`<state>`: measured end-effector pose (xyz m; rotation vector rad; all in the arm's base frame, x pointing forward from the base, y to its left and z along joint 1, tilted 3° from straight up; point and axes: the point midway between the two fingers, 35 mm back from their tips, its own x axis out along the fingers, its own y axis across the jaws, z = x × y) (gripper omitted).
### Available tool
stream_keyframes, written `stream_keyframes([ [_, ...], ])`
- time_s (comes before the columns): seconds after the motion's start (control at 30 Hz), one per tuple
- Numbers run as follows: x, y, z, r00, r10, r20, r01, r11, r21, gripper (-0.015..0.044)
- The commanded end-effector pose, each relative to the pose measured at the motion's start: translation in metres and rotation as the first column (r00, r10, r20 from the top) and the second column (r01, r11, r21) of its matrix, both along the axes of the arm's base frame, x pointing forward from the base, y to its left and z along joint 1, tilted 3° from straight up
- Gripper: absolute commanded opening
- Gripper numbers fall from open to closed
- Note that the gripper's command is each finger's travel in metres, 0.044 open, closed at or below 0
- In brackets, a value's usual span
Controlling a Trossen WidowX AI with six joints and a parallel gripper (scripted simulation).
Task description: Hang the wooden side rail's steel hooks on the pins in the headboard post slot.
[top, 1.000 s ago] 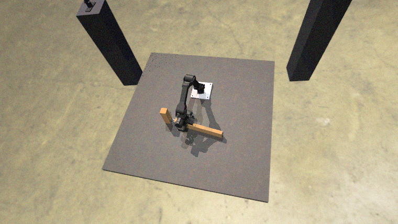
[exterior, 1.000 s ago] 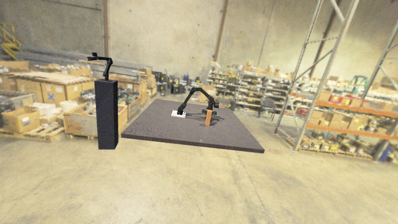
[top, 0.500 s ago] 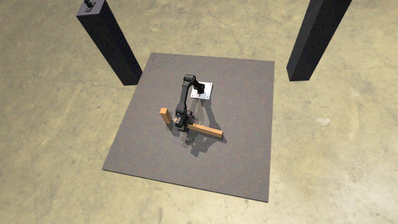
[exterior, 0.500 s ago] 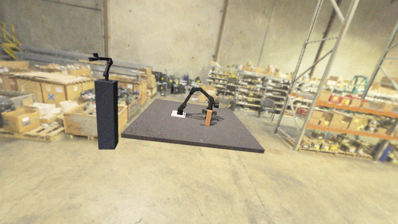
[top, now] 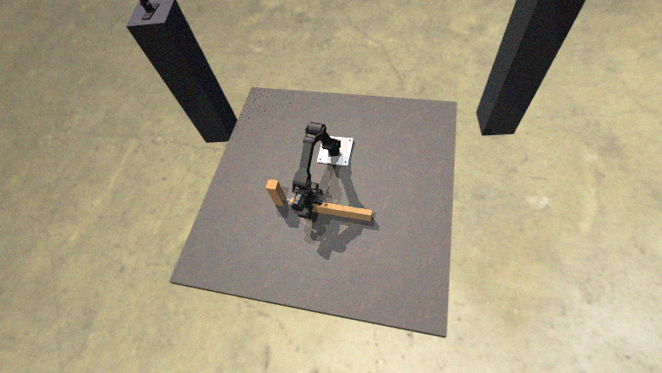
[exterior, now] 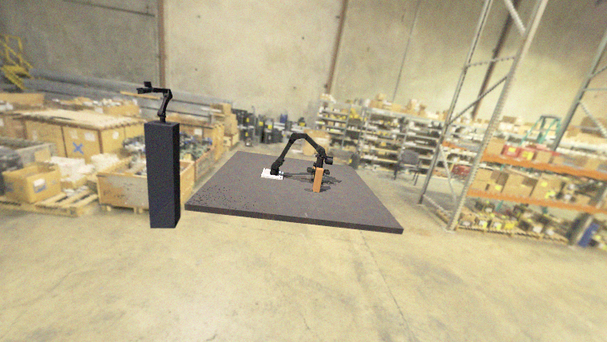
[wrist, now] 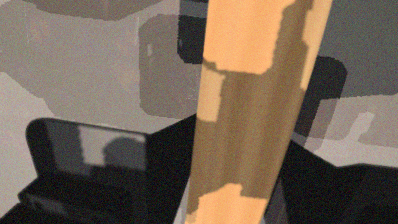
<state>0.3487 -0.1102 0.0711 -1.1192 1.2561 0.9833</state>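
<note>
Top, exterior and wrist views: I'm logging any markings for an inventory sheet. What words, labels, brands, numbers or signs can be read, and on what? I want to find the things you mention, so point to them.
No readable text in any view.
Blue "X"-shaped mark: on a large cardboard box [exterior: 77, 148], exterior view.
Pale labels on the boxes around it: too small and blurred to read.
Side rail [top: 345, 211] [wrist: 240, 115]: no lettering visible.

My own arm [top: 306, 159] and gripper [top: 303, 199] cover a stretch of the rail [top: 345, 211] near its post end in the top view, and what little metal shows between it and the post [top: 274, 192] is too small for me to tell whether the hooks sit on the pins. In the exterior view the post [exterior: 317, 180] hides most of my gripper [exterior: 319, 169] and the rail behind it, while my wrist view cuts the rail [wrist: 240, 110] off at top and bottom, leaving both its ends unseen.
</note>
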Motion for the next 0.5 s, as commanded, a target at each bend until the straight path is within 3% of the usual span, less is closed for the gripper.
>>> stream_keyframes([
  [0.0, -0.0048, 0.0016, -0.0004, 1.000, 0.031, -0.004, -0.031, 1.000, 0.000, 0.0000],
  [0.47, -0.0106, 0.0027, -0.0009, 1.000, 0.031, -0.005, -0.031, 1.000, 0.000, 0.0000],
])
